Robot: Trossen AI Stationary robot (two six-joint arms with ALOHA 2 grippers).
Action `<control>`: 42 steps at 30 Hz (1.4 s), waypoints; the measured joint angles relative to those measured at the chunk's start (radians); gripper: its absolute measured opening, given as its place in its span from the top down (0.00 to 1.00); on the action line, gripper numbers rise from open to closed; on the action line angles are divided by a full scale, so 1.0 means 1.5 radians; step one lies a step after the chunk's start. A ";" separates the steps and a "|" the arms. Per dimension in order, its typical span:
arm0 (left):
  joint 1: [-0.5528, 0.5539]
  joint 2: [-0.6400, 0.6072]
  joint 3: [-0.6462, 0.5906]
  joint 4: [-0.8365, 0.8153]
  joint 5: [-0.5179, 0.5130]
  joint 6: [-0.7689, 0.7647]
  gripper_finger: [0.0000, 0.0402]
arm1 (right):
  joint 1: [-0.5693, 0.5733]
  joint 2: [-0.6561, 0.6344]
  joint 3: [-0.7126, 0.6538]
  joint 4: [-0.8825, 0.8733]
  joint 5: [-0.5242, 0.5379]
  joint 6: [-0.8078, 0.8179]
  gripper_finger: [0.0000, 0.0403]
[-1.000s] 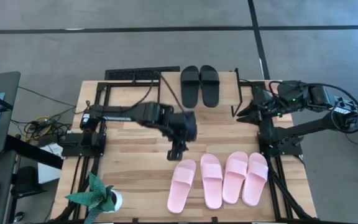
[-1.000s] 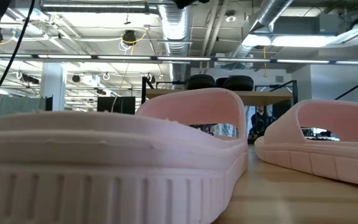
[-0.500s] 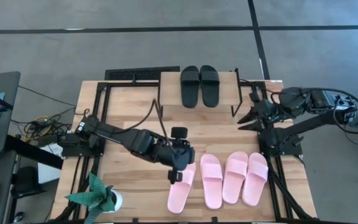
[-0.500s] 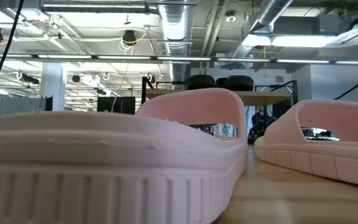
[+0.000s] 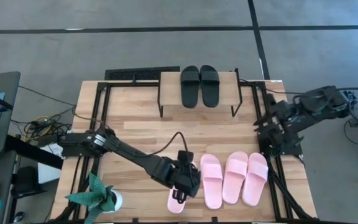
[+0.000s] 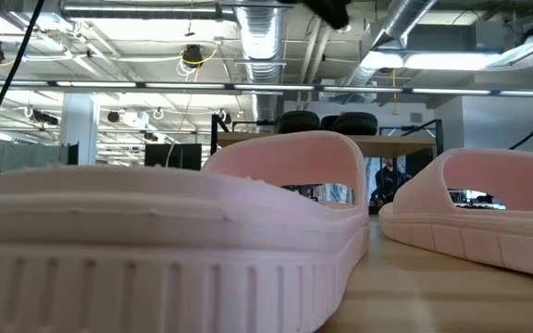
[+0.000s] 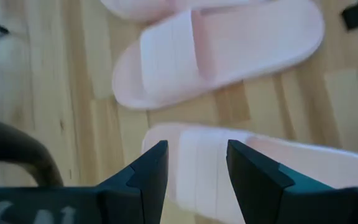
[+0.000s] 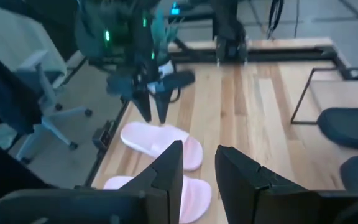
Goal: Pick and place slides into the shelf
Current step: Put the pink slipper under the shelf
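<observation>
Four pale pink slides [image 5: 232,177] lie in a row, soles down, near the table's near edge. The black pair [image 5: 199,86] stands on the shelf [image 5: 230,94] at the far edge. My left gripper [image 5: 179,194] hangs open, pointing down, well above the leftmost pink slide [image 5: 174,205]. In the left wrist view its fingers [image 7: 155,169] stand over that slide's strap [image 7: 194,163]. I see no touch. My right gripper [image 8: 197,168] is open and waits at the table's right edge [image 5: 265,118].
A small potted plant [image 5: 98,198] stands at the near left corner. Black frame rails [image 5: 101,118] run along both sides of the table. Bare wood lies between the shelf and the pink row. An office chair [image 8: 51,93] shows beyond the table.
My left gripper has travelled from mid-table toward the near edge and come down over the leftmost pink slide. My right arm has drawn back toward the table's right edge. The slides have stayed where they were.
</observation>
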 joint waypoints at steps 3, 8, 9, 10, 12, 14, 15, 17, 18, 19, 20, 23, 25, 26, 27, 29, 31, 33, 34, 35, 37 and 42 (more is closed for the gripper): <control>-0.008 0.015 0.002 0.002 0.008 -0.013 0.62 | 0.016 -0.025 0.000 0.000 0.030 0.000 0.80; -0.023 0.043 0.000 -0.007 0.011 -0.013 0.62 | 0.025 -0.056 0.000 -0.008 0.067 -0.001 0.80; -0.023 0.047 0.000 -0.013 0.013 -0.014 0.62 | 0.024 -0.060 0.000 -0.011 0.071 -0.003 0.80; -0.024 0.054 0.000 -0.015 0.017 -0.014 0.62 | 0.024 -0.065 0.000 -0.009 0.073 -0.003 0.80; -0.024 0.065 0.000 -0.013 0.021 -0.017 0.62 | 0.024 -0.075 0.000 -0.010 0.076 -0.005 0.80; -0.026 0.071 -0.001 -0.021 0.021 -0.017 0.62 | 0.024 -0.080 0.000 -0.009 0.082 -0.005 0.80; -0.026 0.074 0.001 -0.014 0.019 -0.020 0.62 | 0.024 -0.084 0.000 -0.008 0.086 -0.006 0.80; -0.027 0.078 0.001 -0.018 0.014 -0.023 0.62 | 0.024 -0.091 0.000 -0.010 0.087 -0.011 0.80; -0.027 0.081 0.001 -0.028 0.019 -0.023 0.62 | 0.024 -0.092 0.000 -0.009 0.087 -0.011 0.80; -0.027 0.086 0.001 -0.025 0.027 -0.024 0.62 | 0.024 -0.093 0.001 -0.008 0.087 -0.013 0.80; -0.028 0.091 0.001 -0.017 0.035 -0.024 0.62 | 0.024 -0.093 0.000 -0.008 0.087 -0.016 0.80; -0.038 0.100 -0.001 -0.028 0.031 -0.028 0.62 | 0.024 -0.094 0.000 -0.009 0.087 -0.016 0.80; -0.045 0.104 0.001 -0.025 -0.002 -0.042 0.62 | 0.024 -0.095 0.000 -0.009 0.087 -0.016 0.80; -0.047 0.105 0.001 -0.031 -0.016 -0.051 0.62 | 0.024 -0.094 0.000 -0.009 0.087 -0.016 0.80; -0.050 0.106 0.001 -0.043 -0.020 -0.060 0.62 | 0.024 -0.094 0.000 -0.009 0.087 -0.017 0.80; -0.050 0.108 0.001 -0.055 -0.022 -0.074 0.62 | 0.024 -0.095 0.000 -0.009 0.087 -0.018 0.80; -0.050 0.113 0.001 -0.058 -0.034 -0.086 0.62 | 0.024 -0.095 0.000 -0.008 0.087 -0.018 0.80; -0.050 0.117 0.000 -0.075 -0.046 -0.101 0.62 | 0.024 -0.095 0.000 -0.008 0.086 -0.018 0.80; -0.050 0.119 0.000 -0.078 -0.050 -0.106 0.62 | 0.024 -0.095 0.000 -0.007 0.087 -0.018 0.80; -0.050 0.121 0.000 -0.076 -0.052 -0.110 0.62 | 0.024 -0.095 0.000 -0.007 0.087 -0.017 0.80; -0.050 0.126 0.000 -0.077 -0.054 -0.114 0.62 | 0.024 -0.095 0.000 -0.007 0.087 -0.017 0.80; -0.048 0.130 0.000 -0.079 -0.069 -0.129 0.68 | 0.024 -0.095 0.000 0.004 0.091 -0.015 0.80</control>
